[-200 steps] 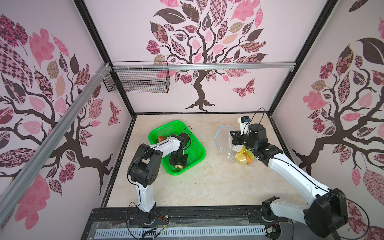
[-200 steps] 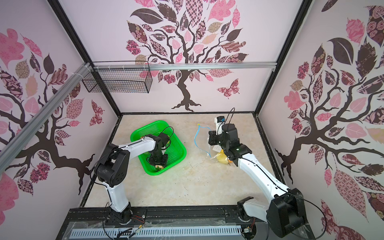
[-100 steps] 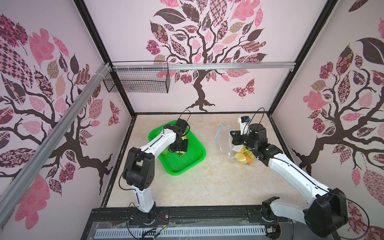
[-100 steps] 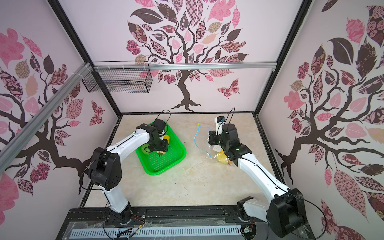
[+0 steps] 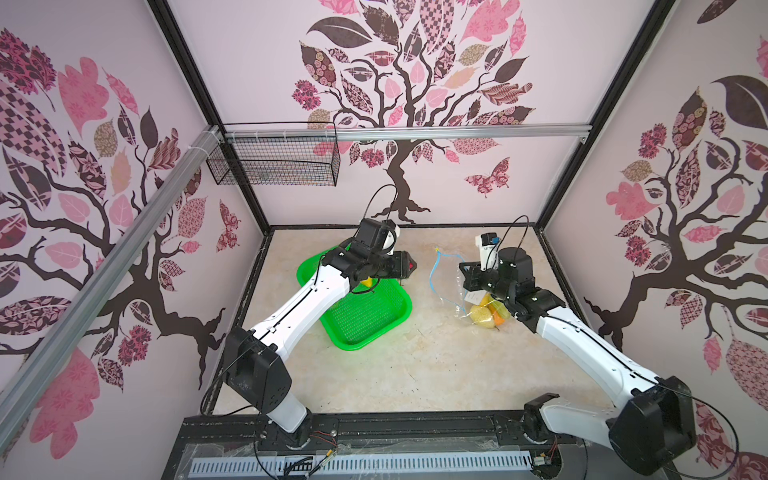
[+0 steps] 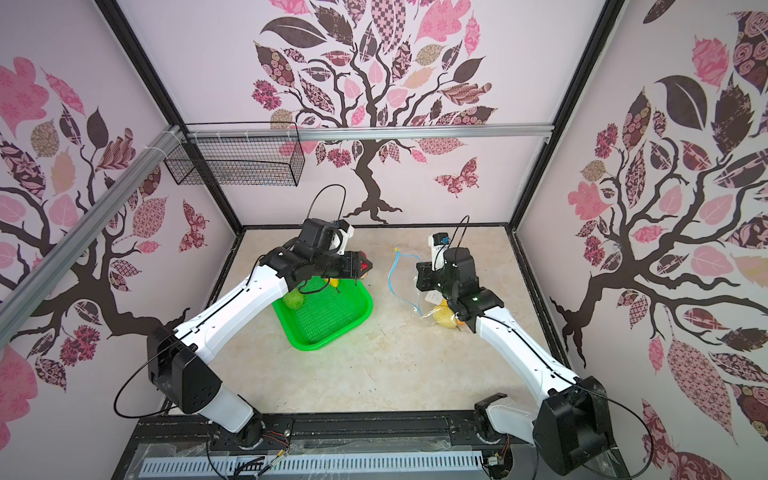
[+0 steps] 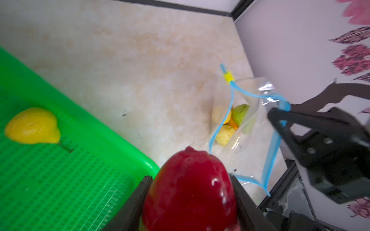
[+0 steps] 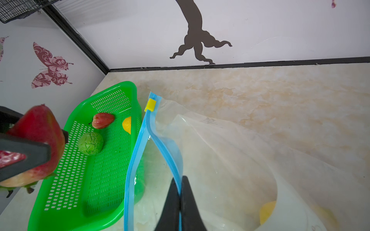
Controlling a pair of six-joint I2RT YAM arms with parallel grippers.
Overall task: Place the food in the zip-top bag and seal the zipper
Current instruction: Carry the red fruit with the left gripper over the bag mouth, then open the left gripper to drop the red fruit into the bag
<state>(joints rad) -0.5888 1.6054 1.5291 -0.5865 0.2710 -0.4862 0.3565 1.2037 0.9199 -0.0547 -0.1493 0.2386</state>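
Tree-decal walls [image 5: 457, 187] enclosed the beige tabletop [image 5: 415, 365]. The green basket [image 5: 357, 344] held a red fruit, a green ball [image 8: 90, 143] and a yellow fruit [image 7: 33, 126]. The zip-top bag [image 8: 230, 150] beside it contained a pear [image 7: 241, 114] and a carrot [image 7: 233, 124], its open zipper [image 8: 138, 152] pinched by the clenched right hand [image 8: 179, 180]. The left hand [image 7: 189, 177] grasped a second red fruit [image 7: 190, 192] above the basket's edge.

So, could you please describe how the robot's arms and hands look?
The left arm and right arm share white tubular links with thin black seams, bulky black joint housings, and a black cable looping over each wrist. The left hand and right hand are black, with flat fingers tapering to narrow tips.
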